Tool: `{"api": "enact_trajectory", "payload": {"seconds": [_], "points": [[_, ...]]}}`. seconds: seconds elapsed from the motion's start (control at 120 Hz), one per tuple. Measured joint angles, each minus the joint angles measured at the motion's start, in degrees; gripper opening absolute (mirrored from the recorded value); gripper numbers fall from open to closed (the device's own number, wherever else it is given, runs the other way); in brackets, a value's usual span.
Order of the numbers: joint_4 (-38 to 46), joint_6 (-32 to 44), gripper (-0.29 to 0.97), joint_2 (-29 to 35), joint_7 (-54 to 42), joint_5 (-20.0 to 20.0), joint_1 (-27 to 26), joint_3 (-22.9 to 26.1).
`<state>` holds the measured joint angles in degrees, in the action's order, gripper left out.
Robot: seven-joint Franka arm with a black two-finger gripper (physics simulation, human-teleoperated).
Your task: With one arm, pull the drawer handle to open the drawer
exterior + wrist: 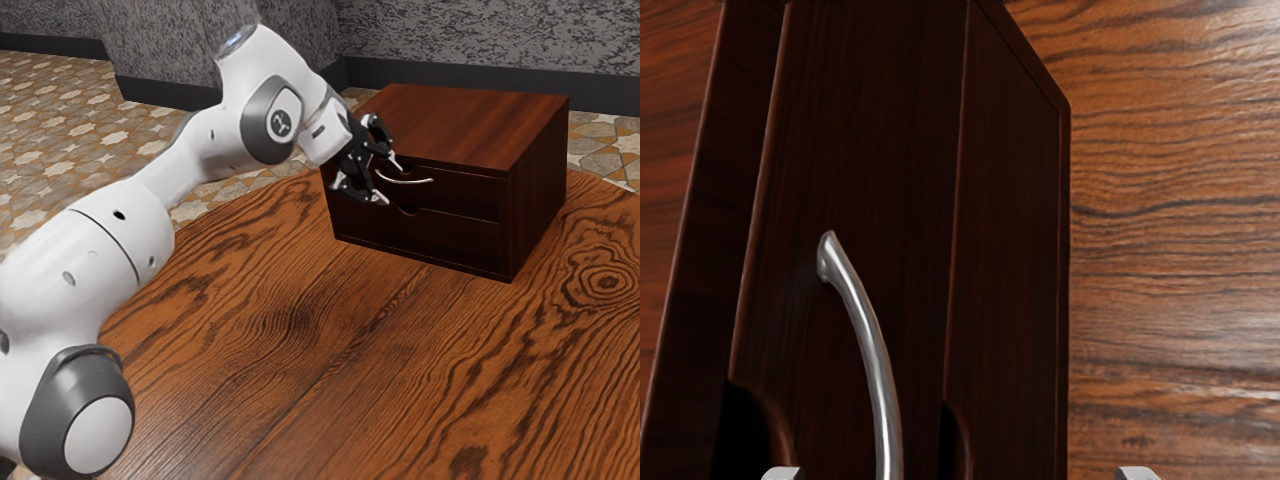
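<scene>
A dark wooden cabinet (470, 120) with two drawers stands on the table. The upper drawer (465, 192) carries a curved silver handle (408, 180) and its front looks flush with the lower drawer (450, 235). My gripper (386, 178) is open at the handle's end nearer the arm, one finger above it and one below. In the wrist view the handle (865, 340) runs down the upper drawer front (840, 150), between my two widely spread fingertips (781, 472), touching neither.
The cabinet sits at the far right of a round wooden table (380, 360). Beyond the table's edge lie a tiled floor (90, 110) and a grey wall (480, 30).
</scene>
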<state>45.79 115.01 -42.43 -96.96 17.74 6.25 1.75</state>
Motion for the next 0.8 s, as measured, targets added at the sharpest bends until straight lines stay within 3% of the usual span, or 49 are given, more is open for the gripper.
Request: {"api": "enact_trajectory", "payload": {"seconds": [0.158,0.242,0.392,0.8], "points": [[0.61,0.59,0.09,-0.25,-0.52,-0.12,-0.14,0.09],[1.65,0.62,0.04,0.34,-0.67,-0.35,-0.73,-0.77],[11.11,0.07,-0.11,7.61,-0.54,-2.51,-1.57,-1.62],[38.38,-0.19,0.0,28.44,1.45,-8.19,-1.83,-2.25]]}}
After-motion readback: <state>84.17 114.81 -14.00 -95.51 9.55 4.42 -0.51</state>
